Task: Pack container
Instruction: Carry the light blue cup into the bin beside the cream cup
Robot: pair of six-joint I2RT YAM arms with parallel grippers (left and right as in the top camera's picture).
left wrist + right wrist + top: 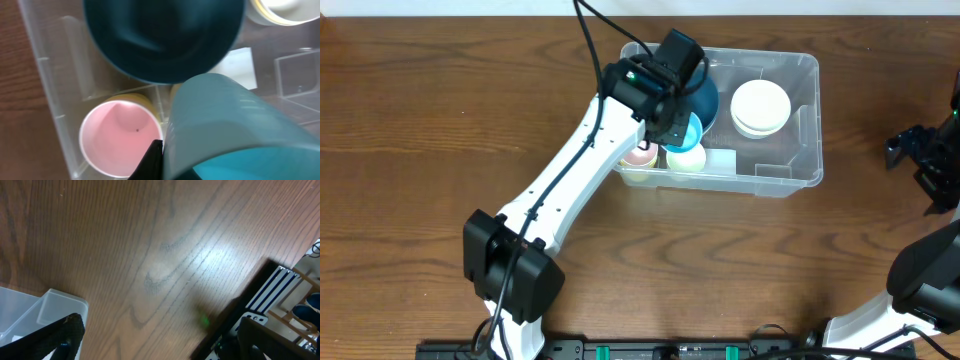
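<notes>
The container [782, 182] stands on the wooden table [440, 120] toward its far edge, slightly right of centre, and is already partly loaded. A stack of white bowls [760, 107] sits in its right half and a dark blue bowl [704, 98] against the far wall. A pink cup [119, 141] and a pale green cup [686, 160] stand along the near wall. The cups appear crowded into the left end to save floor space, which would explain why the next item is going into the pale green cup and not in the open right corner. The left gripper [663, 126] is over the container, above the gap between the dark blue bowl and the pink cup. It is clamped tight, and by the wrist view it pinches the wall of a light blue cup [225, 125]. One black finger [153, 161] lies against the cup's outer side; the other finger is hidden. The cup looks tilted, which suggests it is carried by its rim and not yet seated. The right gripper [908, 150] sits well apart to the container's right, over bare table, jaws spread fully, holding and touching nothing. It is judged to be parked clear so as not to obstruct the left arm.
</notes>
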